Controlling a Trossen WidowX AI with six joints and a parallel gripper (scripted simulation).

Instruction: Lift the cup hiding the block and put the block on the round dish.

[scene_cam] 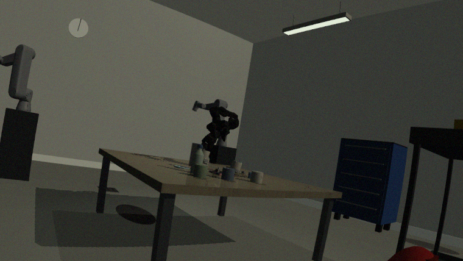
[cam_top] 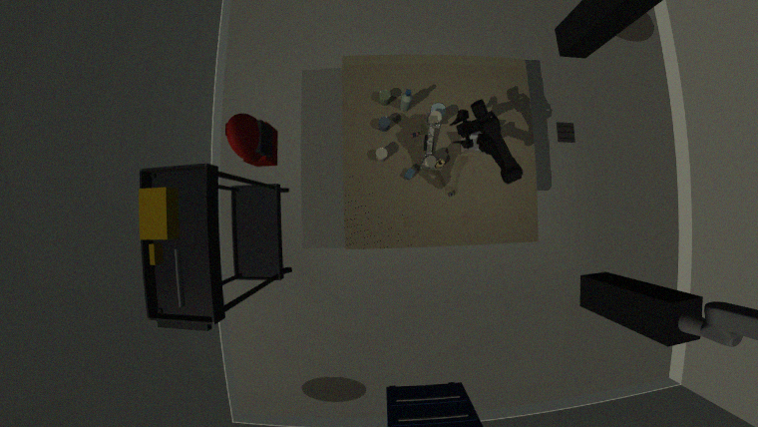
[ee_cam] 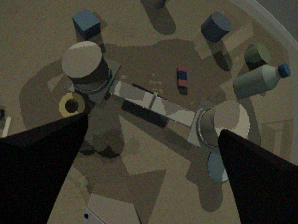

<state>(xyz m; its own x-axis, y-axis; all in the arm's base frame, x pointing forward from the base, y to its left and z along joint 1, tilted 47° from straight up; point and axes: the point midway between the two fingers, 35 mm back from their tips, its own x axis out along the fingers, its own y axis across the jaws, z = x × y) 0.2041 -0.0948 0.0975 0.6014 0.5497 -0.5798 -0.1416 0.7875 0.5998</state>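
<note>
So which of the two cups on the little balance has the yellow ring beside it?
The cup on the left end of the balance in the wrist view. The yellow ring lies just below it; the other cup has none nearby.

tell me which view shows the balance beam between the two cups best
The wrist view: the balance beam runs across mid-frame between both cups, seen large from above. The top view shows it only as a tiny pale strip beside the arm. In the exterior view it is lost among the clutter on the table.
</note>
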